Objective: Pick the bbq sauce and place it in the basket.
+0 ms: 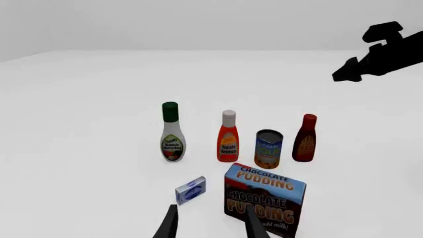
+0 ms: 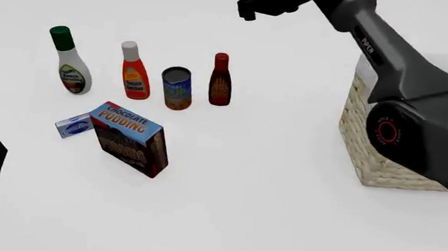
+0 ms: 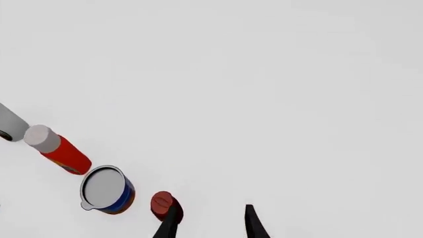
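The bbq sauce (image 2: 220,80) is a slim dark red-brown bottle with a red cap, standing upright at the right end of a row of items. The left wrist view shows the bbq sauce (image 1: 304,139) too, and in the right wrist view the bottle (image 3: 160,203) is seen from above. My right gripper (image 3: 210,224) is open and empty. It hovers high above the table, behind the bottle and a little to its right (image 2: 249,6). My left gripper (image 1: 211,227) is open and empty near the table's front left. The wicker basket (image 2: 365,154) stands at the right, largely hidden behind my right arm.
Left of the bbq sauce stand a blue can (image 2: 176,89), an orange-red bottle with a white cap (image 2: 134,76) and a white bottle with a green cap (image 2: 68,65). In front of them are a chocolate pudding box (image 2: 131,139) and a small blue-and-white box (image 2: 74,126).
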